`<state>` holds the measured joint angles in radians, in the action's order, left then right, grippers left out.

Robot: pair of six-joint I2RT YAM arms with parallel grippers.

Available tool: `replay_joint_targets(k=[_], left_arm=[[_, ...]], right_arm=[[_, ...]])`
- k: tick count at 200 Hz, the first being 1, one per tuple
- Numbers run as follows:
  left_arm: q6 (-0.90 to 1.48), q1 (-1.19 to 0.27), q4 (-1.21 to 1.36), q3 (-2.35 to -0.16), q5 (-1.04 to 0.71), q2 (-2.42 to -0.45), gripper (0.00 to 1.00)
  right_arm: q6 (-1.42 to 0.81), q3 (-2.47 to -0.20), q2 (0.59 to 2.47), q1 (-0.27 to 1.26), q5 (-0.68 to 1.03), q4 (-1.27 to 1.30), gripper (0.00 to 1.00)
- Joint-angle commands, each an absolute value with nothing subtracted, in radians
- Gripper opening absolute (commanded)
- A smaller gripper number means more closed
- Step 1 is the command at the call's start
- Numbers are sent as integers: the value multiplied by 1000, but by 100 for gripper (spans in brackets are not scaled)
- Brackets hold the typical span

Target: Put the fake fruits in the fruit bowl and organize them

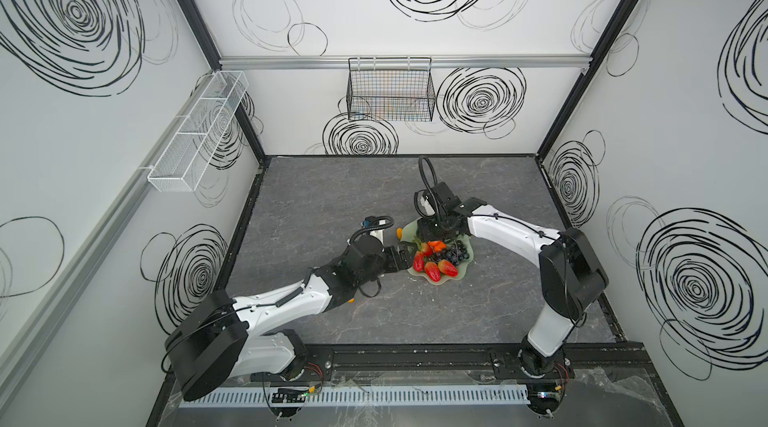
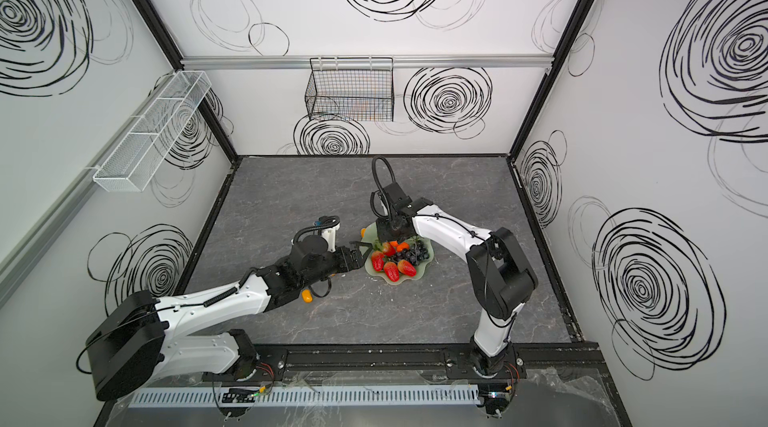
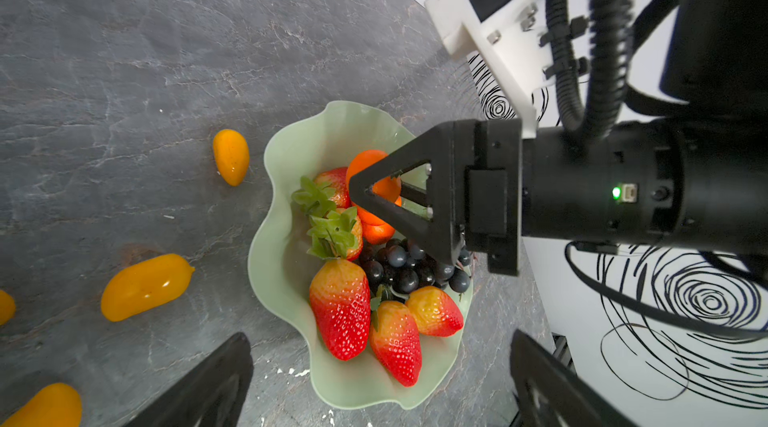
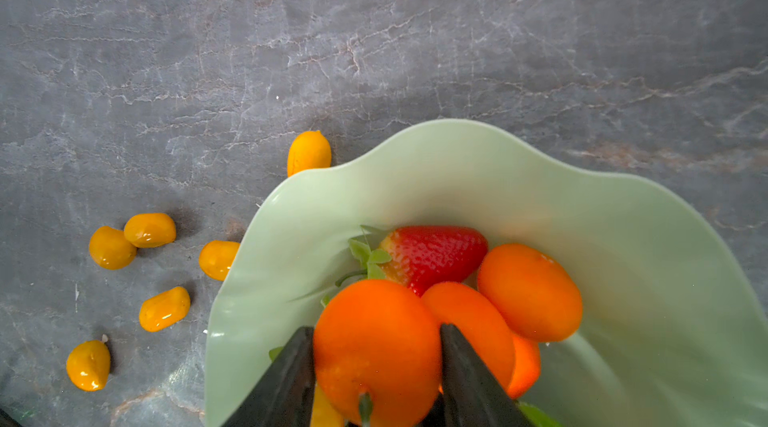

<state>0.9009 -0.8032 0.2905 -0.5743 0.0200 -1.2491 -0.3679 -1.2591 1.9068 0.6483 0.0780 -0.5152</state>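
**A:** Where was the right gripper (image 4: pixel 377 328)?

**B:** It was down inside the fruit bowl (image 4: pixel 415 180), reaching toward its floor. Its two fingers sat against opposite sides of a tangerine (image 4: pixel 376 358), so it was clamped on that fruit. Just past its fingertips lay other tangerines (image 4: pixel 530 292) and a strawberry (image 4: pixel 432 250).

**A:** And the left gripper (image 3: pixel 379 339)?

**B:** Its fingers stood wide apart with nothing between them. It was just outside the bowl's wavy rim, aimed across at the right gripper. Directly ahead of its tips three strawberries (image 3: pixel 340 308) lay side by side in the bowl. Beyond those was the dark grape bunch (image 3: pixel 399 271), close beside the right gripper's fingers.

**A:** Was any fruit outside the bowl?

**B:** Only kumquats (image 4: pixel 149 229). The right wrist view showed six of them loose on the gray marbled table (image 4: pixel 374 51). All were off to one flank of the right gripper, on the side toward the left arm. One lay just beside the rim, though I could not tell whether it touched. In a top view another showed under the left forearm (image 2: pixel 306 296), well behind the left gripper's fingers.
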Motion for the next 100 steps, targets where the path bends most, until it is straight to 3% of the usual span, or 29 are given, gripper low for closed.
replay_joint_targets(k=[1,55,100], left_arm=[[890,-799,329,-586,34,-1238,99],[864,-772,266,-583,27,-1218,99],[737,-672,33,-667,62,-1202,99]], right_arm=[[-360,-1275,1931,643,77,-484,54],[-362,-1279,1899,644,77,-497,54],[-360,-1241,1728,649,85,-494,53]])
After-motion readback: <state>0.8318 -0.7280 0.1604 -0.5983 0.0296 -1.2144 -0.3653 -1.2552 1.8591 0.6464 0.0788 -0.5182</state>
